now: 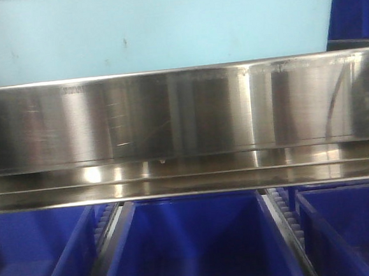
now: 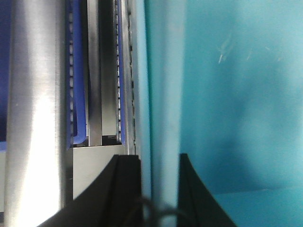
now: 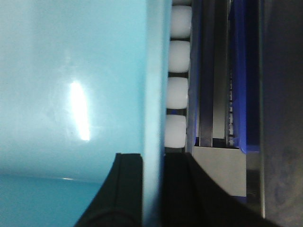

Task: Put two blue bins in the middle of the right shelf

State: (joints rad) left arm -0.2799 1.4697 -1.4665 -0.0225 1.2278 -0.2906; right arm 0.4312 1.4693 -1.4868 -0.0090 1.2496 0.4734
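We grip the pale bin (image 1: 163, 24) by its side walls, left pincer (image 2: 160, 189) and right pincer (image 3: 152, 189) each clamped on one; it shows above the steel rail (image 1: 170, 113), dark bins (image 1: 193, 246) below

A: What colour is the upper bin?
B: The pale blue bin (image 1: 150, 25) is plain and glossy, with no markings.
A: And beneath it?
B: A brushed silver shelf rail (image 1: 182, 112), faintly scratched, then deep blue bins (image 1: 193, 246).
A: Anything else?
B: White rollers (image 3: 177, 56), and the right gripper (image 3: 152, 161) is black.
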